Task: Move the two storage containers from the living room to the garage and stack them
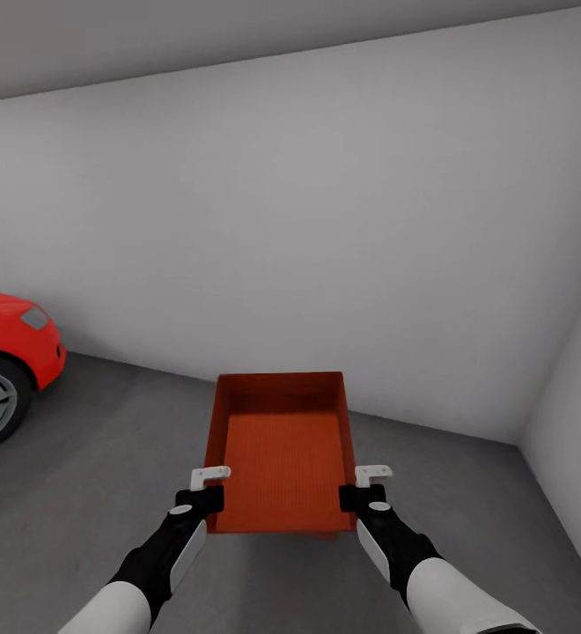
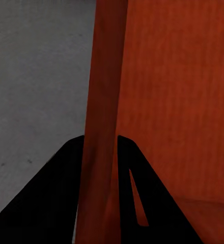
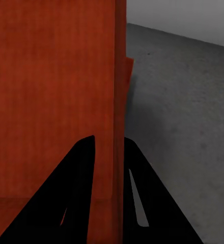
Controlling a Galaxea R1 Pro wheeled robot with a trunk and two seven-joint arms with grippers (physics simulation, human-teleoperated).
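One orange-red storage container (image 1: 282, 449) is in front of me over the dark grey garage floor (image 1: 88, 458), open top up. My left gripper (image 1: 209, 489) is shut on its left wall near the front corner; the left wrist view shows that wall (image 2: 104, 76) pinched in the gripper (image 2: 101, 147). My right gripper (image 1: 368, 486) is shut on the right wall, and the right wrist view has the gripper (image 3: 109, 145) clamped on it. A thin orange-red sliver (image 3: 128, 81) juts out below that wall. Whether it is the second container, I cannot tell.
A red car (image 1: 9, 339) with a dark wheel stands at the left. A plain white wall (image 1: 326, 220) runs across ahead, and another white wall (image 1: 577, 396) closes the right side. Bare concrete lies on both sides of the bin.
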